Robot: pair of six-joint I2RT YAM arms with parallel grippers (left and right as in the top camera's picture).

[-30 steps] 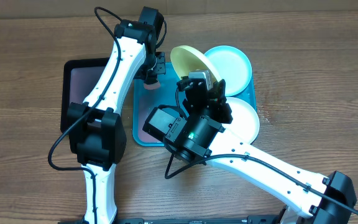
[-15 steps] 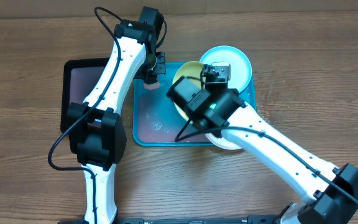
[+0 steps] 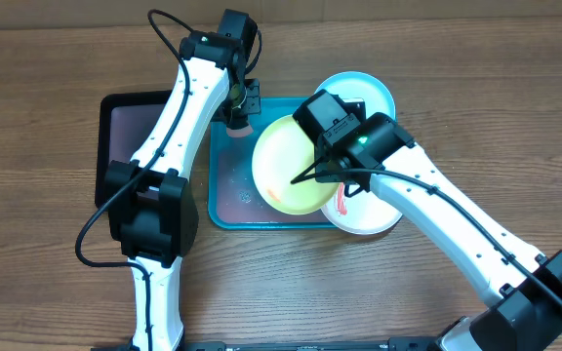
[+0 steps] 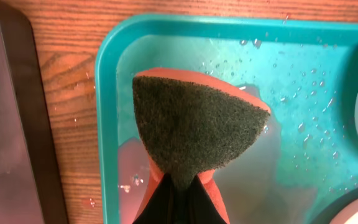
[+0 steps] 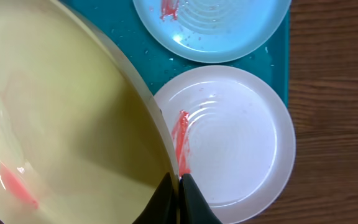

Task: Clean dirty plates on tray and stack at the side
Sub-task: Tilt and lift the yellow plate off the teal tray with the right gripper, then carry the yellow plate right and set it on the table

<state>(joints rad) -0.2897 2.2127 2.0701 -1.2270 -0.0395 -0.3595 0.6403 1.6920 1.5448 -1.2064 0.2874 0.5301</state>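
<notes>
Right wrist view: nearest the lens, the right end effector (image 5: 178,185) is closed to a thin slit on the rim of the yellow-green plate (image 5: 61,112). The plate is held tilted above the tray (image 5: 126,34) and carries a red smear (image 5: 17,183) on its inner face. Beyond the gripped rim lies the white plate (image 5: 235,143), streaked red near its left side, at the tray's edge next to the wooden surface (image 5: 334,93). Farthest lies the light blue plate (image 5: 222,28), also marked red. In the left wrist view, the left end effector (image 4: 176,190) is clamped on a scouring sponge (image 4: 194,130), dark abrasive face toward the lens. The sponge hangs over a wet corner of the tray, where water droplets (image 4: 303,78) are scattered. The black tray (image 4: 5,124) sits just beside that corner. The overhead view shows sponge and yellow-green plate near each other but apart. The step in hand is judged to be lowering the first plate to set it down. The next move calls for setting the plate down clear of the sponge and letting go of its rim. No plate is yet stacked at the side.
</notes>
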